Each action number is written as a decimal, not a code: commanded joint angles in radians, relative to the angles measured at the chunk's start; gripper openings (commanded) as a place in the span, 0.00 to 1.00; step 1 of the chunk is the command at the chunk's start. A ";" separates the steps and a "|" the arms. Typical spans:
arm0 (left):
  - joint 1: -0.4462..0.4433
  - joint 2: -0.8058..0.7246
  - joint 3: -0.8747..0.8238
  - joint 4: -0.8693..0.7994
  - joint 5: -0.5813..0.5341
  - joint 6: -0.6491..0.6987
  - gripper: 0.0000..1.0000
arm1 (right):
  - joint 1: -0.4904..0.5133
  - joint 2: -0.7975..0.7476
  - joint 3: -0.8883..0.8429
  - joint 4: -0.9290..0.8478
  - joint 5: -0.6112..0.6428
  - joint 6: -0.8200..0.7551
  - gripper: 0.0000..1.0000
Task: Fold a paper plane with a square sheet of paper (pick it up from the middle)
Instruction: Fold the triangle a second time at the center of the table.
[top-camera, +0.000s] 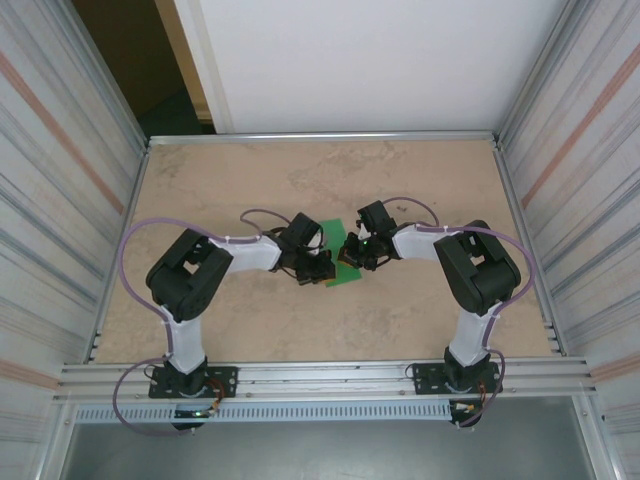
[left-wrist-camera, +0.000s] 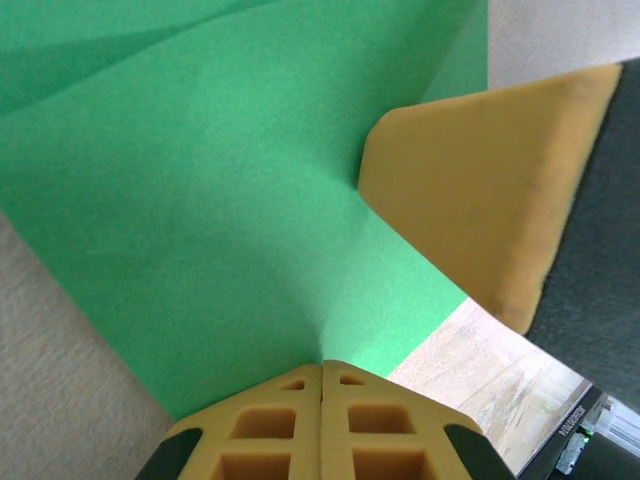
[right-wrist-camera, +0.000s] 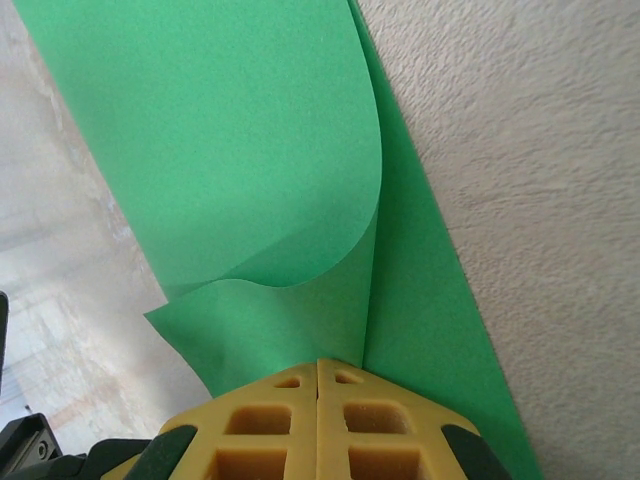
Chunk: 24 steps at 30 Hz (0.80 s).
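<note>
- Item: square sheet of paper (top-camera: 338, 232), bright green, plain, one piece, partly folded into layers (not lying as a flat square).
- Location: between the two sets of jaws, over the middle of the tabletop (top-camera: 420, 180), gripped from both sides.
- Left arm (top-camera: 200, 275): the left jaws are fully closed. Their yellow pads (left-wrist-camera: 300, 405) meet tip to tip, with an edge of the sheet pinched between the tips.
- Seen from the left jaws: the paper fans out ahead of the tips and to their left. A soft crease starts at the tips and runs ahead, bending slightly right. It ends at a second yellow pad (left-wrist-camera: 470, 190), dark-backed, which sits ahead and to the right of the jaws against the paper.
- Right arm (top-camera: 480, 270): the right jaws are also fully closed and are nipping the sheet at the very tips.
- Seen from the right jaws: the paper forms a long band. Its long axis runs ahead of the tips and leans left, and the far end passes out of view.
- Layers at the right jaws: a fold line begins at the tips. The upper layer left of it curls loose with a rounded edge, and a narrow lower layer right of it lies flat.
- Top view: the long axis runs far-to-near through the gap between the jaws, and green shows beyond them and on their near side.
- Bare tabletop lies to the right of the right jaws.
</note>
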 joint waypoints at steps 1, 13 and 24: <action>0.008 -0.016 -0.064 -0.060 0.010 0.043 0.00 | -0.011 0.041 -0.025 -0.060 0.036 0.001 0.00; 0.014 -0.178 -0.140 -0.060 0.053 0.083 0.00 | -0.013 0.047 -0.020 -0.075 0.043 0.003 0.00; 0.036 -0.097 -0.060 0.053 -0.006 -0.022 0.00 | -0.012 0.039 -0.018 -0.072 0.037 0.003 0.00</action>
